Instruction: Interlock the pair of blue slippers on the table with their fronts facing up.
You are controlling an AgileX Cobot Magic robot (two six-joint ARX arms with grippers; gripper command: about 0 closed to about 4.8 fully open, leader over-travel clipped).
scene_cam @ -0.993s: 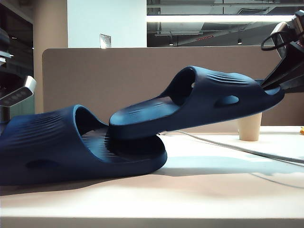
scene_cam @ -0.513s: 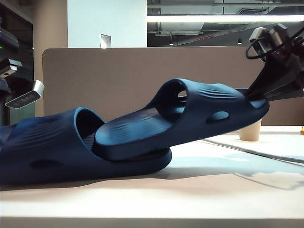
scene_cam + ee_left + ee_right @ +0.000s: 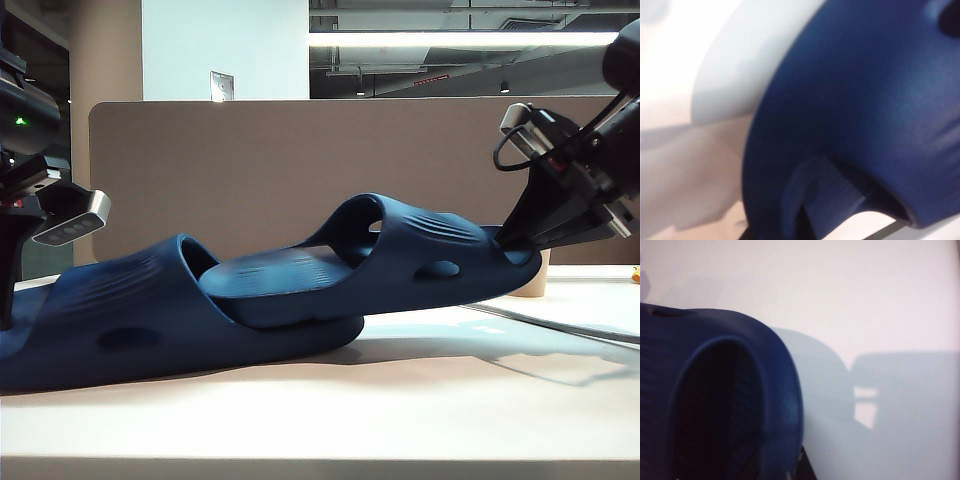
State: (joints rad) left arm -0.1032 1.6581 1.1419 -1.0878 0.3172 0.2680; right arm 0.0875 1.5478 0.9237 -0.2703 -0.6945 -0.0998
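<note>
- Navy right slipper (image 3: 400, 265) lay tilted, heel tucked into left slipper (image 3: 150, 320) on surface (image 3: 400, 400).
- Right gripper (image 3: 515, 240) jaws clamped its toe.
- Left gripper (image 3: 805, 220) jaws pinched left slipper's end.

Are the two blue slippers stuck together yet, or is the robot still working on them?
Nearly. The right dark navy foam slipper already has its heel slid under the left matching slipper's strap. The right gripper is shut on its toe, which is off the off-white table. The left gripper grips the other. Left: settling them and letting go.
</note>
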